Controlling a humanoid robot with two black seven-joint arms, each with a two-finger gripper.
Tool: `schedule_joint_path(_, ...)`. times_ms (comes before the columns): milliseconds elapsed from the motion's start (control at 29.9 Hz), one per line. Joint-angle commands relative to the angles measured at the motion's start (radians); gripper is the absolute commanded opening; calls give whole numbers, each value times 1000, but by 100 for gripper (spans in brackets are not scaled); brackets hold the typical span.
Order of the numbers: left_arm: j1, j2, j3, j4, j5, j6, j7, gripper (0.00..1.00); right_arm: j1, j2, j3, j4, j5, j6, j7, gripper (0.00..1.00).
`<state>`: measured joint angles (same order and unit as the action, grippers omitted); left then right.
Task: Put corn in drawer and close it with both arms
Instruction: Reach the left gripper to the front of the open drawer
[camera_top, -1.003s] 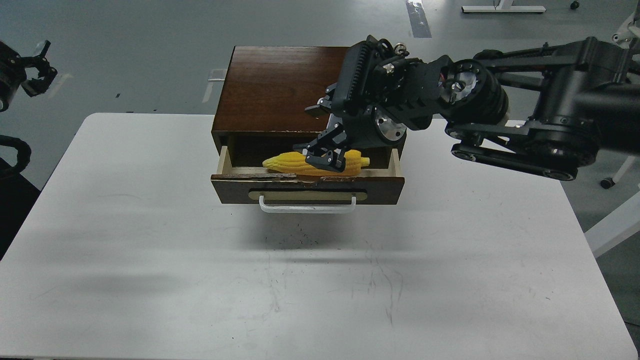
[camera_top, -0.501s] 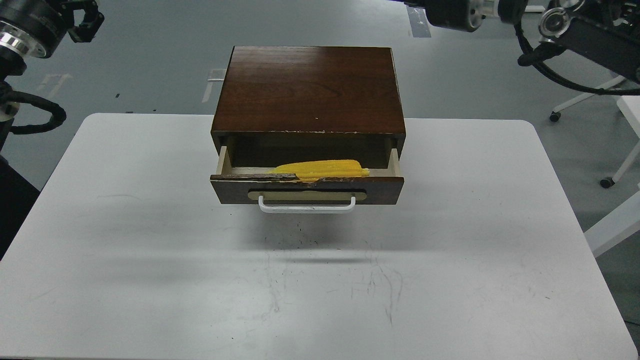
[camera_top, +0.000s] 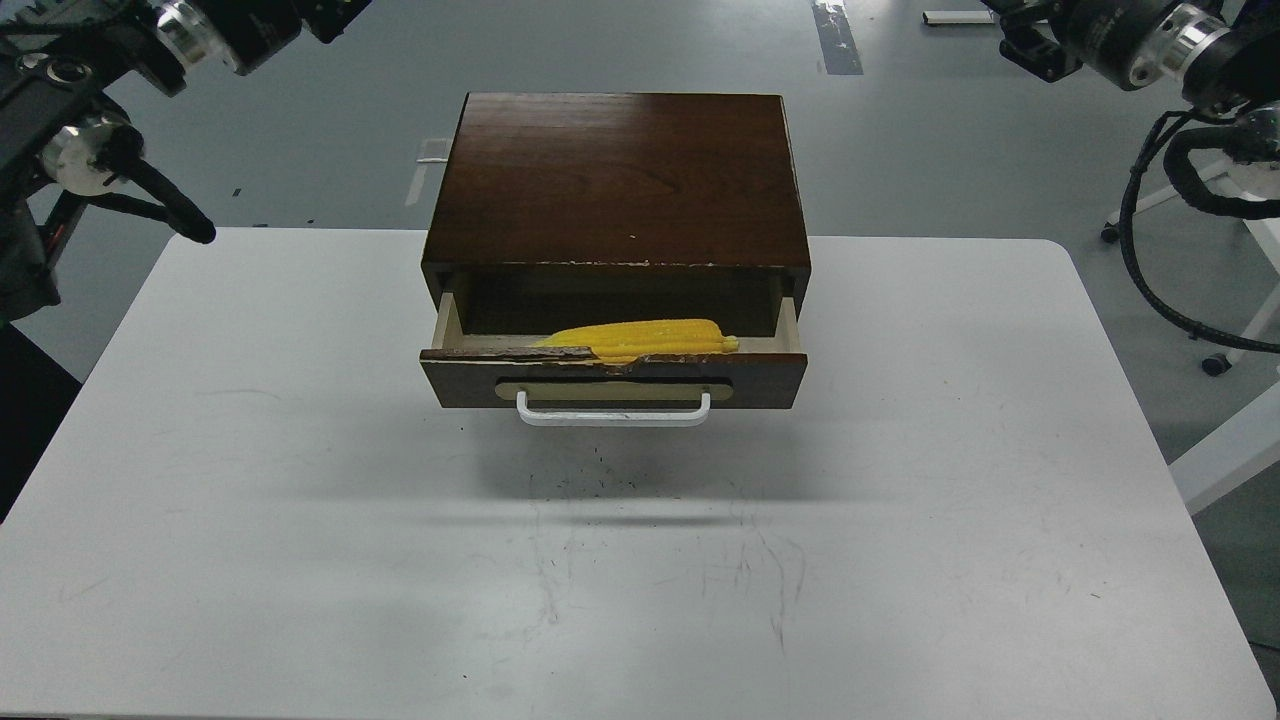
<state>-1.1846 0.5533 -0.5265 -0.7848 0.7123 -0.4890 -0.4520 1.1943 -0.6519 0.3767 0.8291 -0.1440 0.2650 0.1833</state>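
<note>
A yellow corn cob (camera_top: 640, 340) lies inside the open drawer (camera_top: 612, 377) of a dark wooden cabinet (camera_top: 618, 180) at the back middle of the white table (camera_top: 300, 500). The drawer is pulled out a short way and has a white handle (camera_top: 613, 412) on its front. My left gripper (camera_top: 325, 12) is raised at the top left edge, far from the cabinet, with its fingers cut off by the frame. My right gripper (camera_top: 1025, 38) is raised at the top right edge, dark and partly cut off. Neither touches anything.
The cabinet stands against the table's far edge. Black cables hang from both arms, one on the left (camera_top: 165, 205) and one on the right (camera_top: 1150, 270). White furniture legs (camera_top: 1235, 440) stand on the grey floor to the right of the table.
My right gripper let go of the corn in the drawer and rose away to the top right. My left arm rose and swung inward along the top left. The corn settled lower.
</note>
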Motion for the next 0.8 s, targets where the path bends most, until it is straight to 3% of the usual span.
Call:
schedule_joint_path(0, 0, 34, 2, -189, 108, 0, 0, 4, -100, 3, 111, -54, 88, 2, 1, 100)
schedule_joint_path(267, 10, 83, 3, -480, 340, 0, 3, 0, -263, 11, 257, -117, 372, 71, 1, 100)
schedule_joint_path(434, 14, 119, 72, -691, 570, 0, -22, 0, -360, 15, 301, -146, 543, 114, 1, 100)
schedule_joint_path(602, 45, 97, 160, -803, 728, 0, -33, 0, -412, 99, 301, -260, 616, 220, -1, 100)
schedule_joint_path(769, 60, 68, 252, -829, 924, 0, -33, 0, -441, 120, 301, -278, 616, 224, -1, 100)
